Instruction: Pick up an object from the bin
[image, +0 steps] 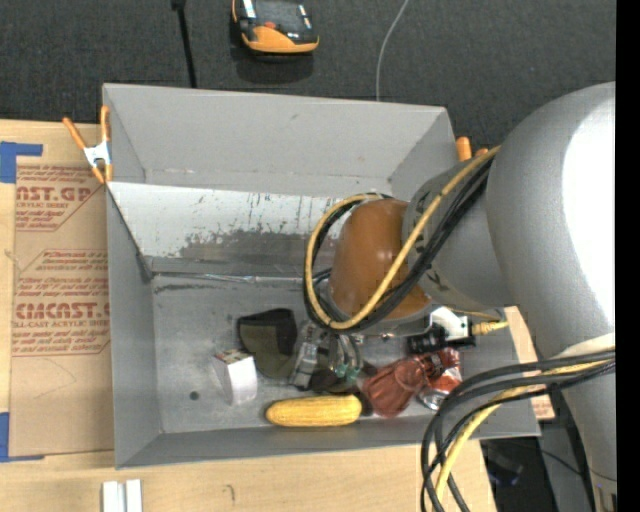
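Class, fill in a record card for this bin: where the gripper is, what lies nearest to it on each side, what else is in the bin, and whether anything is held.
bin: grey metal
gripper: low in the bin, near the middle of its lower wall
to its left: dark block
just below it in the view: yellow corn cob, lying along the lower wall
to its right: brown lump
further left: white box
further right: red item
held: cannot tell
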